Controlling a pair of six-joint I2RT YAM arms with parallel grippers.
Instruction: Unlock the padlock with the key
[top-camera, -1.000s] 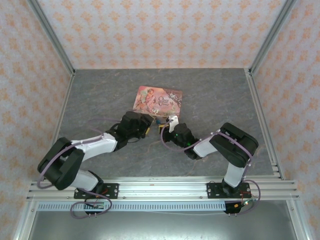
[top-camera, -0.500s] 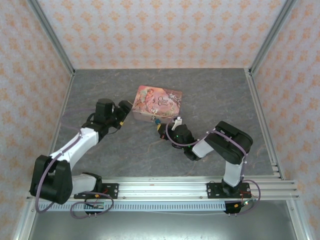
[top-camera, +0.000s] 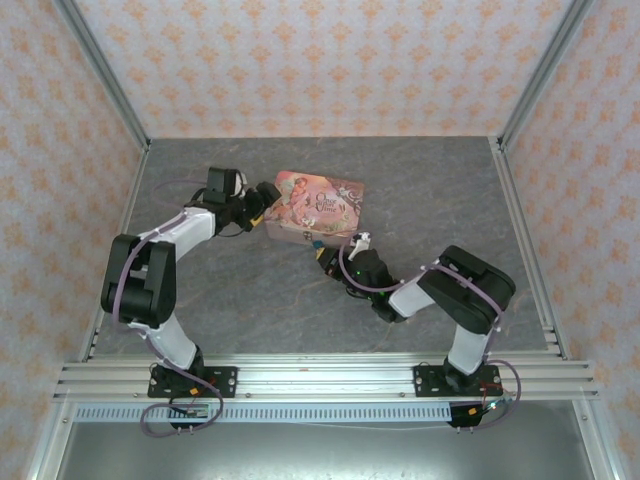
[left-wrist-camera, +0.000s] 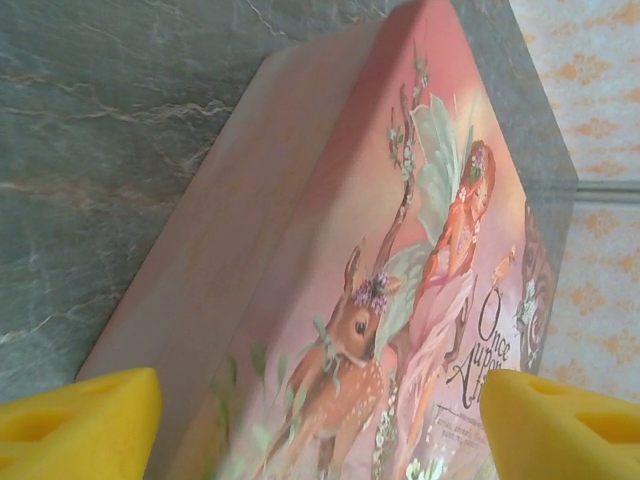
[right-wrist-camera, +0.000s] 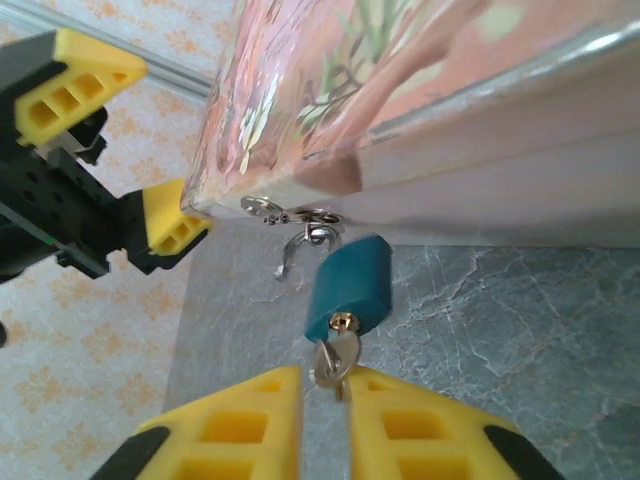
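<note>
The teal padlock (right-wrist-camera: 348, 285) hangs from the hasp (right-wrist-camera: 290, 213) on the front of the pink illustrated box (right-wrist-camera: 400, 90), its shackle (right-wrist-camera: 298, 252) swung out of the body. The key (right-wrist-camera: 335, 360) is in the keyhole, its bow at the tips of my right gripper (right-wrist-camera: 325, 395), whose yellow fingers stand a narrow gap apart. From above, the padlock (top-camera: 315, 243) sits just ahead of the right gripper (top-camera: 330, 258). My left gripper (left-wrist-camera: 320, 430) is wide open astride the box's left corner (left-wrist-camera: 330, 250). From above, the left gripper (top-camera: 262, 195) is at the left end of the box (top-camera: 318, 205).
The grey marbled tabletop (top-camera: 430, 200) is ringed by patterned walls and aluminium rails (top-camera: 525, 230). The left gripper's fingers (right-wrist-camera: 175, 225) reach the box's corner in the right wrist view, one low by the corner, one well above it.
The left arm swung away from the padlock to the box's left end and its jaws opened wider. The right gripper's jaws parted slightly at the key.
</note>
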